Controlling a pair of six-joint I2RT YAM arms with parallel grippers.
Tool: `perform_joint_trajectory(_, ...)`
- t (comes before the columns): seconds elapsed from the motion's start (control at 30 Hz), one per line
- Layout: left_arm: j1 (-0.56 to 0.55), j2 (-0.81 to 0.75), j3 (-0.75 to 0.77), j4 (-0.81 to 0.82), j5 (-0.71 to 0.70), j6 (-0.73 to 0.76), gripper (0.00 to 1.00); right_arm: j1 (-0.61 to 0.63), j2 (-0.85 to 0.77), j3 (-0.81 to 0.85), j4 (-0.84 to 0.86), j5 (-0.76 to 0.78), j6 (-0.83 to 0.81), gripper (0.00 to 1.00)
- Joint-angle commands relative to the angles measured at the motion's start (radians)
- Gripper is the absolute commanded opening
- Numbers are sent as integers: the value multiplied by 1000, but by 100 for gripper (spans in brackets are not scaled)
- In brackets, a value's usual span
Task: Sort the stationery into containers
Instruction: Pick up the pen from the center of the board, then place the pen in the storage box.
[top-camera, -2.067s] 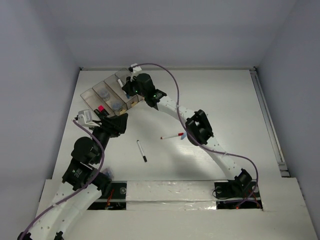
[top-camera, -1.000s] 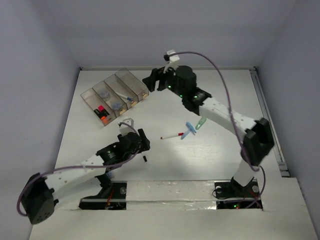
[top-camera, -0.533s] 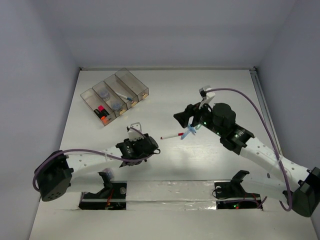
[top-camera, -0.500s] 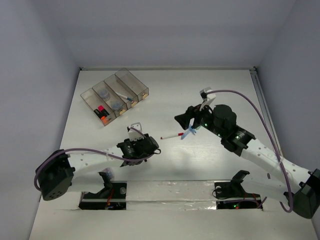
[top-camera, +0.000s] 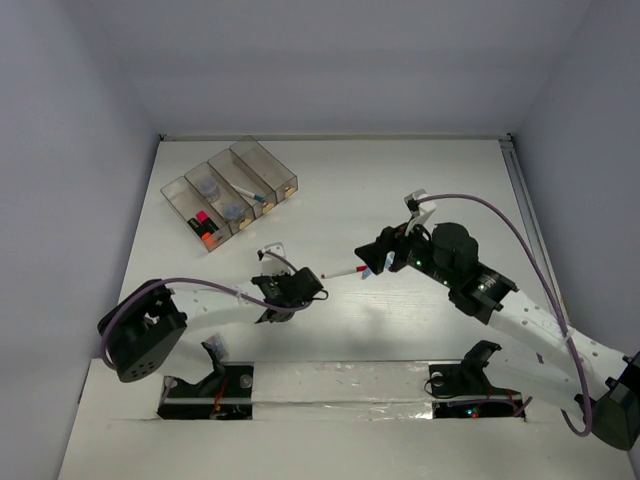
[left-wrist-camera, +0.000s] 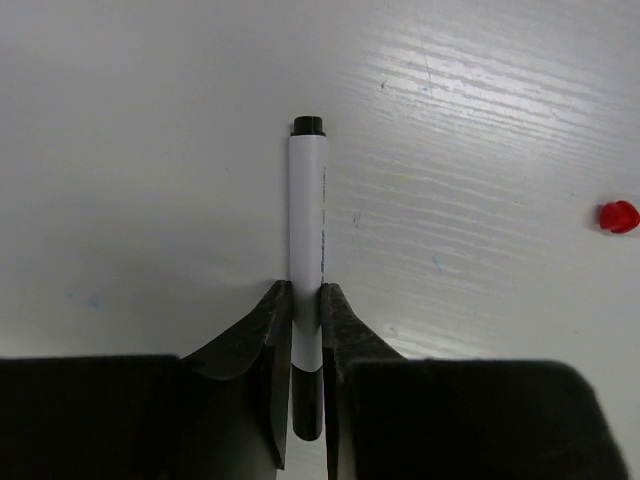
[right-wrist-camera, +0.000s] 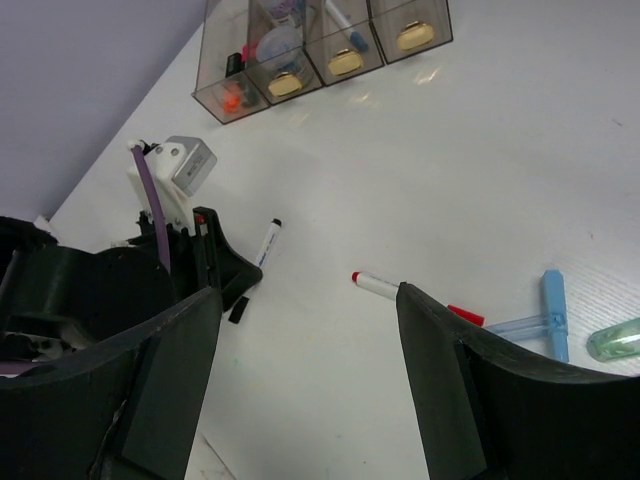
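Observation:
A thin white pen with a black tip (left-wrist-camera: 307, 230) lies straight ahead on the white table. My left gripper (left-wrist-camera: 306, 300) is shut on its lower part, and from above it (top-camera: 285, 291) covers most of the pen. A red-tipped pen (top-camera: 345, 272) lies to the right. My right gripper (right-wrist-camera: 305, 300) hangs open well above it (right-wrist-camera: 383, 287), holding nothing. A blue clip (right-wrist-camera: 552, 310) and a pale-green clip (right-wrist-camera: 615, 340) lie beside the right finger. The containers (top-camera: 283, 176) stand at the back left, also in the right wrist view (right-wrist-camera: 345, 62).
Pink and orange highlighters (top-camera: 205, 228), grey-blue rolls (top-camera: 208, 185) and a pen (top-camera: 262, 198) sit inside the bins. The held pen's black end shows by the left gripper. Grey walls ring the table; a taped strip (top-camera: 340, 382) runs along the near edge.
My left gripper came forward from the bins to the black-tipped pen and closed on it. The right arm swung back from the bins and rose over the red-tipped pen, jaws now open.

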Motion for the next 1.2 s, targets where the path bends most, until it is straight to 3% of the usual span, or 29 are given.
perform_joint_trajectory(0.0, 19, 24, 22, -14, -26, -27, 3, -2, -46, -3, 17, 23, -2, 77)
perform_joint_trajectory(0.17, 96, -81, 93, 4, -55, 102, 0, -2, -56, -32, 19, 43, -10, 77)
perform_joint_trajectory(0.3, 304, -162, 169, 131, 20, 284, 0, -2, -62, -66, 38, 55, -10, 77)
perform_joint_trajectory(0.4, 401, -138, 295, 183, 37, 378, 0, -2, -62, -82, 43, 53, -13, 77)
perform_joint_trajectory(0.77, 692, 295, 775, 233, 192, 504, 0, -2, -38, -105, 65, 20, -27, 77)
perform_joint_trajectory(1.03, 754, 559, 1031, 173, 192, 542, 0, -2, -26, -111, 69, -19, -25, 77)
perform_joint_trajectory(1.17, 763, 603, 1070, 144, 161, 547, 0, -2, -9, -114, 74, -19, -25, 78)
